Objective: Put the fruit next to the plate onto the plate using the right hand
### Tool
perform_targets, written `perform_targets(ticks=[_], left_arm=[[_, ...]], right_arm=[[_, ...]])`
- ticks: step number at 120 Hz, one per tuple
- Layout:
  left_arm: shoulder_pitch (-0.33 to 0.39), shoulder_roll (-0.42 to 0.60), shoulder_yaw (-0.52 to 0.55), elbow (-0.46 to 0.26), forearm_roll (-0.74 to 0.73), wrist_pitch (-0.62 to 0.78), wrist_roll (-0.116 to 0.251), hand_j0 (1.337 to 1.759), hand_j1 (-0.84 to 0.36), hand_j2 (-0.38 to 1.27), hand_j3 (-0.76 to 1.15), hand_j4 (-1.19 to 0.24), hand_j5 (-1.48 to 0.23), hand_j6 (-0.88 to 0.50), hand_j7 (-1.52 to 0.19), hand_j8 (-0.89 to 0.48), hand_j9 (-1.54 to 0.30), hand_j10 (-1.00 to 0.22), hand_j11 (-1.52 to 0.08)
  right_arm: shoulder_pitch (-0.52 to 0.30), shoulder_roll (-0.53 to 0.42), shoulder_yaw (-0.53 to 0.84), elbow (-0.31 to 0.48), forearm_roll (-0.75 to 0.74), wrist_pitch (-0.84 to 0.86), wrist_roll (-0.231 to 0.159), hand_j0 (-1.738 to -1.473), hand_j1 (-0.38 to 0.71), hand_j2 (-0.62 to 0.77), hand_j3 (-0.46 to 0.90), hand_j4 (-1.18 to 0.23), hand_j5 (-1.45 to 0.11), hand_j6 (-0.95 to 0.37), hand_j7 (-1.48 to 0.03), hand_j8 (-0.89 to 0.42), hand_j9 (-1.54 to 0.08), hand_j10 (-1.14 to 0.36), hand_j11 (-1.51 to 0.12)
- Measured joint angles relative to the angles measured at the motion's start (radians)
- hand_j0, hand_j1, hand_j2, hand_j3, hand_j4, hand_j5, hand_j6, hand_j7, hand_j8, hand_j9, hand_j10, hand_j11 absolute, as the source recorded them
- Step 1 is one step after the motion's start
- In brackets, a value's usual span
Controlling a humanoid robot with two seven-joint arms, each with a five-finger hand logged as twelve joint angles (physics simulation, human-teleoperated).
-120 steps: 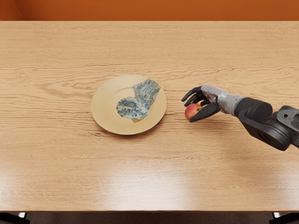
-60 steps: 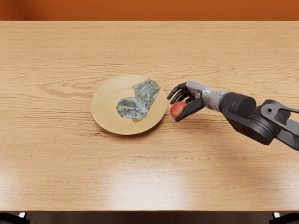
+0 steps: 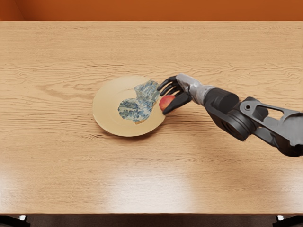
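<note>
We see the right robot hand [image 3: 176,92] reaching in from the right over a wooden desk [image 3: 71,165]. Its dark fingers [image 3: 165,85] and thumb are curled around a small red fruit [image 3: 165,102]. The fruit sits in that grip over the right rim of a round tan plate [image 3: 106,108]; we cannot tell whether it touches the plate. It looks round, so we can tell neither a long axis nor which way it points. Just left of the fingertips, a blue-and-white patterned patch [image 3: 139,101] covers the plate's middle, its markings too blurred to read. Bare plate lies farther left of the robot hand. Desk surface stretches widely around the hand on every side, and both the far and near edges are well away from it.
</note>
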Motion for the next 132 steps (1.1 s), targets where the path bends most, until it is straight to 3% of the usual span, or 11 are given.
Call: perform_targets(ticks=[51, 102, 126, 132], left_arm=[[0.000, 0.000, 0.000, 0.000, 0.000, 0.000, 0.000, 1.658, 0.34, 0.00, 0.00, -0.01, -0.01, -0.01, -0.01, -0.01, -0.01, -0.01, -0.01], [0.000, 0.000, 0.000, 0.000, 0.000, 0.000, 0.000, 1.658, 0.34, 0.00, 0.00, -0.01, -0.01, -0.01, -0.01, -0.01, -0.01, -0.01, -0.01], [0.000, 0.000, 0.000, 0.000, 0.000, 0.000, 0.000, 1.658, 0.34, 0.00, 0.00, -0.01, -0.01, -0.01, -0.01, -0.01, -0.01, -0.01, -0.01], [0.000, 0.000, 0.000, 0.000, 0.000, 0.000, 0.000, 1.658, 0.34, 0.00, 0.00, -0.01, -0.01, -0.01, -0.01, -0.01, -0.01, -0.01, -0.01]], right_arm=[[0.037, 0.171, -0.001, -0.141, 0.001, -0.045, 0.001, -1.658, 0.23, 0.31, 0.00, -0.60, -0.77, -0.60, -0.77, -0.51, -0.78, -0.55, -0.77], [0.048, 0.253, -0.002, -0.206, 0.001, -0.079, 0.001, -1.658, 0.22, 0.17, 0.00, -0.56, -0.72, -0.55, -0.72, -0.49, -0.72, -0.52, -0.72], [0.054, 0.278, -0.004, -0.214, 0.001, -0.111, 0.000, -1.658, 0.07, 0.04, 0.00, -0.38, -0.49, -0.38, -0.50, -0.36, -0.50, -0.37, -0.49], [0.057, 0.277, -0.007, -0.209, 0.001, -0.111, -0.017, -1.658, 0.02, 0.02, 0.00, -0.33, -0.43, -0.33, -0.43, -0.31, -0.44, -0.32, -0.43]])
